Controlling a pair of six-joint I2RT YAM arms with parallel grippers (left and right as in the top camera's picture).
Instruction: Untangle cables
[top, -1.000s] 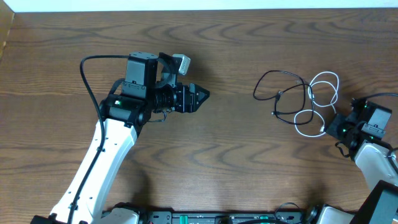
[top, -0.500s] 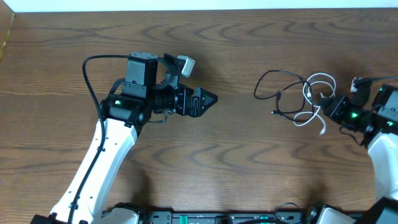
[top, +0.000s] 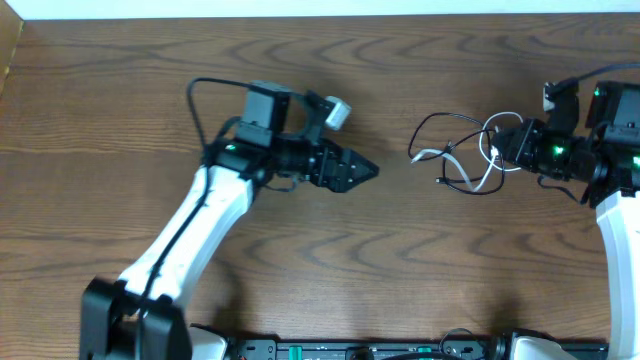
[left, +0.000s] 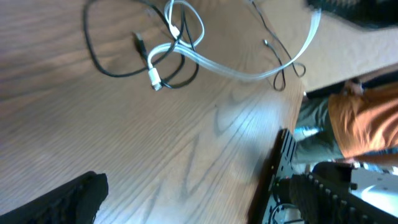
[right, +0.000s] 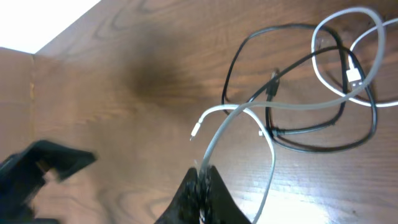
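On the left of the wooden desk (top: 420, 270), the left claw (top: 366, 170) is held wide open with nothing between its fingers (left: 74, 196). It is pointed toward the cables and kept well apart from them. To the right of centre, the black cable (right: 292, 25) is laid in loose loops on the desk, crossed and threaded through the loops of the white cable (right: 280, 107). One strand of the white cable is raised off the desk and pinched in the right claw (right: 201, 180), whose jaws are closed tight on it at the tangle's right edge. A free white plug (right: 194, 132) is seen at the tangle's left side, nearest the left claw.
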